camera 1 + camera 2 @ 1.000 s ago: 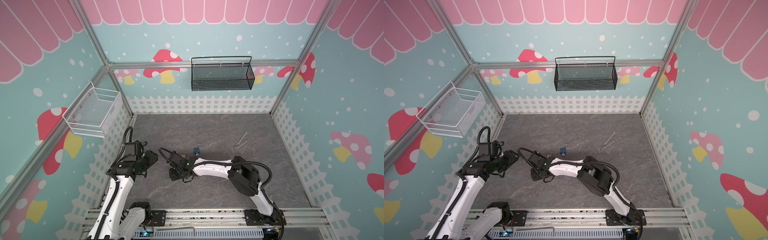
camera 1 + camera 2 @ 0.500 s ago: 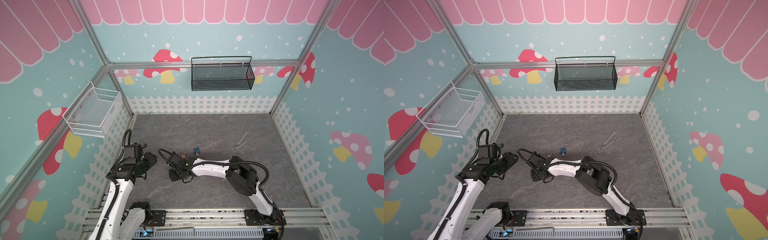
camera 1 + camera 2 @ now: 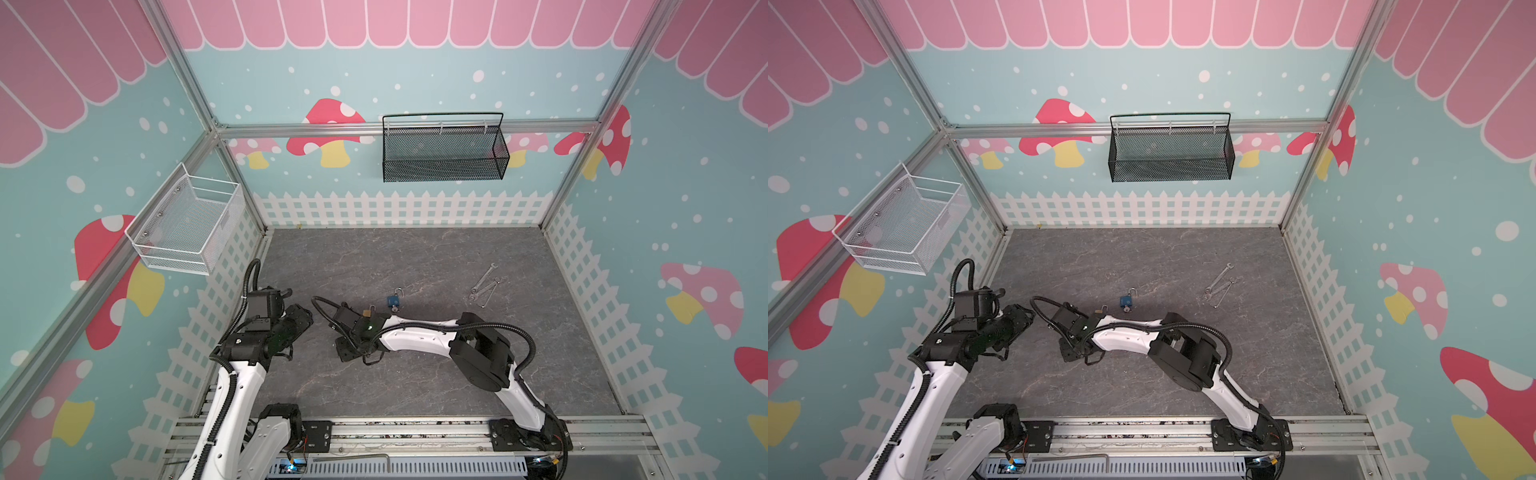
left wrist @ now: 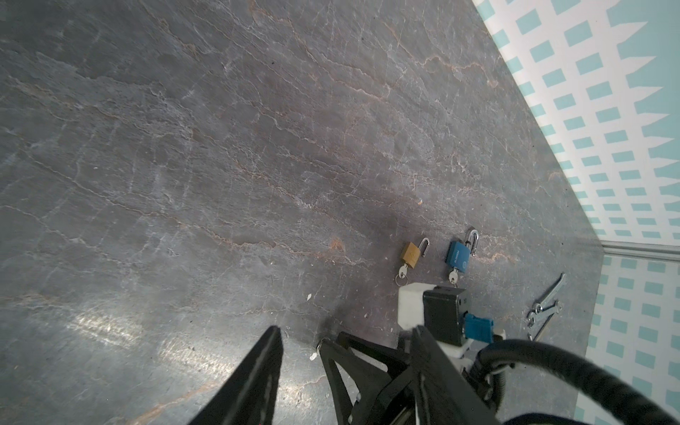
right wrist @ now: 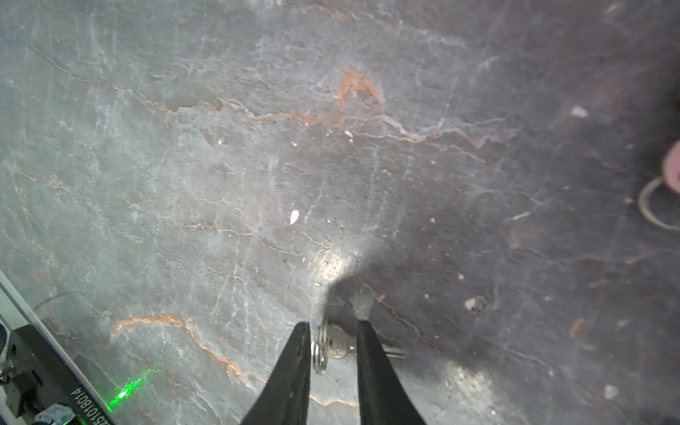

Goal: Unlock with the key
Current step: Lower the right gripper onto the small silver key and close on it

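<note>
The right gripper (image 5: 333, 325) is set down over a loose key (image 5: 336, 346) that lies flat on the grey stone-look worktop (image 3: 415, 257), left of the middle and nearer the front edge. In the right wrist view its two fingers are seen on either side of the key's head and ring, with only a narrow gap between them. Whether the key is actually clamped cannot be told.

The left gripper (image 4: 345, 331) is held close to the left edge of the worktop. Its fingers are spread well apart and nothing is held between them.

Just behind the right gripper, towards the middle of the worktop, a brass padlock (image 4: 412, 254) and a blue padlock (image 4: 458, 256) are laid side by side but apart. A key is seen in the base of each.

Well apart from these, towards the right edge, a few small wrenches (image 3: 484, 284) are laid together, crossing one another.
</note>
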You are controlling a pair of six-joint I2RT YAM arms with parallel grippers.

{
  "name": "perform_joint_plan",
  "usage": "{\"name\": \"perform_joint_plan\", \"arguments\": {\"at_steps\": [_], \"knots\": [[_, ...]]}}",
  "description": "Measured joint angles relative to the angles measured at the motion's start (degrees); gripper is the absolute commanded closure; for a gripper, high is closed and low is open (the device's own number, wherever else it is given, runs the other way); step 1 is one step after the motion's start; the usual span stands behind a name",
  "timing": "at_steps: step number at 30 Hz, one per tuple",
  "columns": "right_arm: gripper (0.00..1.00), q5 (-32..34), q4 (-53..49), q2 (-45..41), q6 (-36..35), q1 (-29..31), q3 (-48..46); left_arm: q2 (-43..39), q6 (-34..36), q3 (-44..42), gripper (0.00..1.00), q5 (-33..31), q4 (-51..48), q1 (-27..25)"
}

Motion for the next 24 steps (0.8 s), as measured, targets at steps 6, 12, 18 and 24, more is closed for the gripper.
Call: {"name": "perform_joint_plan", "arguments": {"at_steps": [6, 12, 18, 24], "knots": [[0.76, 0.11, -0.15, 1.03, -1.03, 0.24, 0.98, -1.31, -0.85, -0.17, 0.44, -0.68, -0.02, 0.02], [0.79, 0.44, -0.24, 1.70, -1.79, 0.22, 1.18, -1.29, -0.92, -0.17, 0.44, -1.05, -0.02, 0.02], [0.78, 0.52, -0.33, 1.70, -2.38, 0.22, 1.29, -1.29, -1.14, -0.17, 0.44, -1.09, -0.02, 0.02], [0.78, 0.96, -0.92, 1.70, -2.82, 0.22, 1.62, -1.29, -1.31, -0.17, 0.45, -1.09, -0.02, 0.02]]}}
